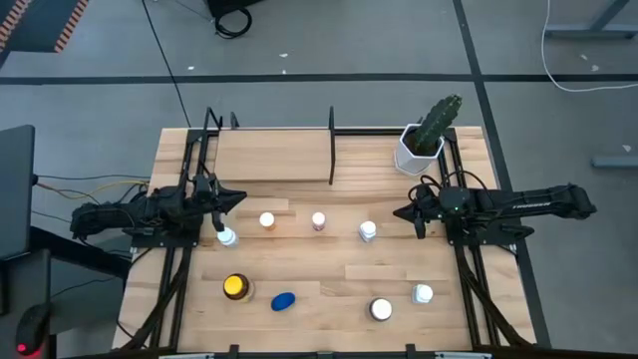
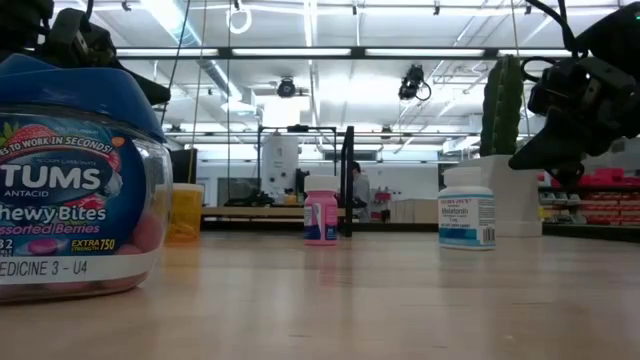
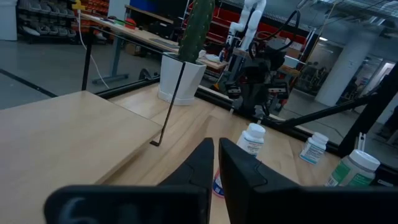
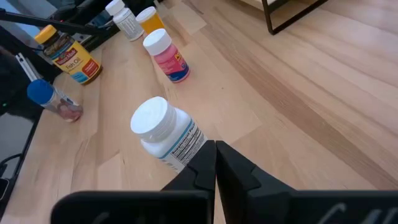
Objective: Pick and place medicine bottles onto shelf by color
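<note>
Tabletop of pale wooden planks (image 1: 419, 334) fills the middle of the high view, with the two dark arms lying along its left and right edges. At its far side sits the shelf (image 1: 269, 155), a flat rectangular light-wood panel framed by thin black upright rods; nothing stands on it. Just beside the shelf's right end is a white pot holding a green cactus (image 1: 424, 140).

The left gripper (image 1: 237, 197) hovers by the shelf's near left corner, its fingers pressed together and empty; a white-capped bottle (image 1: 227, 237) stands on the table just beside and below it. The right gripper (image 1: 401, 212) hangs near the cactus pot, its fingers likewise closed on nothing, and a white bottle with a white cap and printed label (image 4: 163, 132) stands just in front of its tips in the right wrist view.

The medicine bottles are all on the tabletop, none on the shelf. Across the middle, between the grippers, stand a small orange bottle with a white cap (image 1: 266, 220) and a pink bottle with a white cap (image 1: 318, 220). Nearer the front edge are a larger amber bottle with a yellow lid (image 1: 235, 288), a blue-lidded clear jar of chewable tablets (image 1: 284, 301), a wide white-capped bottle (image 1: 381, 309) and a small white-capped bottle (image 1: 423, 294).
</note>
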Robot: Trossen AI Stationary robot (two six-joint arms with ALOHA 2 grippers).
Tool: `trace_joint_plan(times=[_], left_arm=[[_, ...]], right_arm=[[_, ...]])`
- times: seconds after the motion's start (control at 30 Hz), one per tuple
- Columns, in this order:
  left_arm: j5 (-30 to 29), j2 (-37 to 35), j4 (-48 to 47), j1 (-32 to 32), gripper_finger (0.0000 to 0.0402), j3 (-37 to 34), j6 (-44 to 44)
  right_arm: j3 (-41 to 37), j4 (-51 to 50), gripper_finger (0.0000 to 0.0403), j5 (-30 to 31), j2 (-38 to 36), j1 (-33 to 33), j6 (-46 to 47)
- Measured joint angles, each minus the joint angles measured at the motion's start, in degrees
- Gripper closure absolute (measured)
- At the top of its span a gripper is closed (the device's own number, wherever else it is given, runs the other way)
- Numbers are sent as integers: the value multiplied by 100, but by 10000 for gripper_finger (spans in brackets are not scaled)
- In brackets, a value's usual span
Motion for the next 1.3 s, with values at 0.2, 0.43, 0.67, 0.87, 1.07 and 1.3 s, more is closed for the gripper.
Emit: trace_joint_plan(times=[0.2,0.43,0.67,0.87,1.07,1.3], left_arm=[[-1,0,-1,2,369,0,2],[-1,0,0,1,363,1,4],[-1,-2,0,1,371,0,2],[0,0,-1,0,366,0,0],[-1,-2,0,1,364,0,3],[0,-1,0,1,373,1,4]], right_arm=[[0,-2,386,0,-1,0,0],[-1,-1,386,0,-2,-1,0],[1,-1,386,0,-1,-1,0],[-1,-2,386,0,-1,-1,0],[2,0,386,0,-2,-2,0],[-1,-2,386,0,0,-2,0]])
